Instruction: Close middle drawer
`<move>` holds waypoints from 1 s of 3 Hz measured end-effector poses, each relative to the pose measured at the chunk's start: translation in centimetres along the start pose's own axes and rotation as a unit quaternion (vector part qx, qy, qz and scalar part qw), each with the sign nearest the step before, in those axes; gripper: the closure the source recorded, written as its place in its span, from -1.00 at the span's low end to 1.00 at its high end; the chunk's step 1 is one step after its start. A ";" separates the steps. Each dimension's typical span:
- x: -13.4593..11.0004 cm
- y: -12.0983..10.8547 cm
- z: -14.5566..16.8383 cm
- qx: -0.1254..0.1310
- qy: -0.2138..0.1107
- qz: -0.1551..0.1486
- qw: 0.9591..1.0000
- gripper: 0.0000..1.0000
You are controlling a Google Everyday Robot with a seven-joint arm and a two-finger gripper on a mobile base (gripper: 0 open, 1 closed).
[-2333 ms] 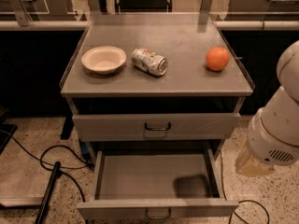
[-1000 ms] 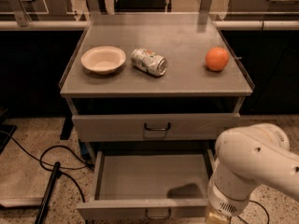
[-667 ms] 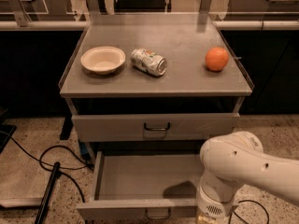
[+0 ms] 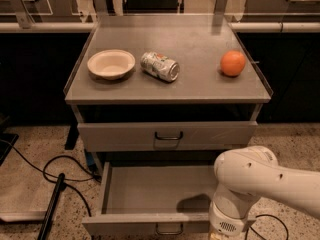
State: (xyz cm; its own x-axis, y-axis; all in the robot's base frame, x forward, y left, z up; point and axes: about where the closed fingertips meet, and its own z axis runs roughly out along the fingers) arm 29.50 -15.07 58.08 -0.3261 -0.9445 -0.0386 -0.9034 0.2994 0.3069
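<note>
The middle drawer [image 4: 150, 194] is pulled far out, showing its shallow empty grey tray. Its slim front [image 4: 130, 225] with a small dark wire handle [image 4: 168, 229] lies at the bottom edge of the camera view. My white arm [image 4: 260, 184] reaches in from the right and covers the drawer's front right corner. Its wrist [image 4: 227, 224] points down at the drawer front, right of the handle. The gripper itself is below the picture's edge and hidden. The uppermost drawer [image 4: 115, 134] above is nearly flush. The lowest drawer is out of view.
On the cabinet top [image 4: 200, 84] stand a white bowl [image 4: 110, 64], a lying drink can [image 4: 160, 66] and an orange [image 4: 233, 63]. Black cables [image 4: 50, 174] and a dark pole [image 4: 52, 204] lie on the speckled floor to the left.
My arm has swung from the cabinet's right side leftward and down, over the middle drawer's front right corner. The drawer stands open as before.
</note>
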 end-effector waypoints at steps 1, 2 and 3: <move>0.3 -1.2 5.0 -0.024 0.001 0.033 0.999 1.00; -0.1 -3.4 8.9 -0.019 -0.002 0.074 0.997 1.00; -0.5 -5.5 10.7 0.008 0.005 0.100 0.995 1.00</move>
State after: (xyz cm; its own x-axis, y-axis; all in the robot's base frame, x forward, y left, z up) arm 31.63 -14.77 46.28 -0.4974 -0.8670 0.0316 -0.8248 0.4839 0.2926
